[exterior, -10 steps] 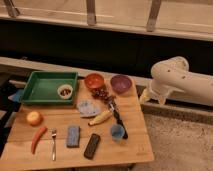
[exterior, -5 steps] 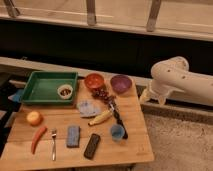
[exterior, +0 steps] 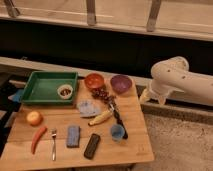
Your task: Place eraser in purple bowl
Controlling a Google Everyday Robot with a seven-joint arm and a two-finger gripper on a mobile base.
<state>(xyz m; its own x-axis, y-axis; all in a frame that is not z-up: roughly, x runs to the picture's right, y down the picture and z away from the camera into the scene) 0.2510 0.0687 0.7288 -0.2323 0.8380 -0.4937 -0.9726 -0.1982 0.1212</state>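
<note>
Item: eraser [exterior: 92,146], flat and dark, lying at the front of the worktop [exterior: 136,148], just beside a blue-grey block [exterior: 73,136]. Purple bowl [exterior: 121,83] sits at the back, near an orange-red bowl [exterior: 94,80]. Hand [exterior: 145,95], apparently the pale tip off the worktop's right edge, spread wide, holding nothing. Risks: grasping the neighbouring block by mistake; clipping the blue cup [exterior: 117,132] on the way across; dropping into the wrong bowl. Change since half a second ago: none noted, arm and objects unmoved.

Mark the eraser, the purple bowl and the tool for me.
eraser [exterior: 92,146], camera view, middle of top face.
purple bowl [exterior: 121,84], camera view, inner wall.
tool [exterior: 144,96], camera view, tip, off the table's [exterior: 136,131] right edge.
</note>
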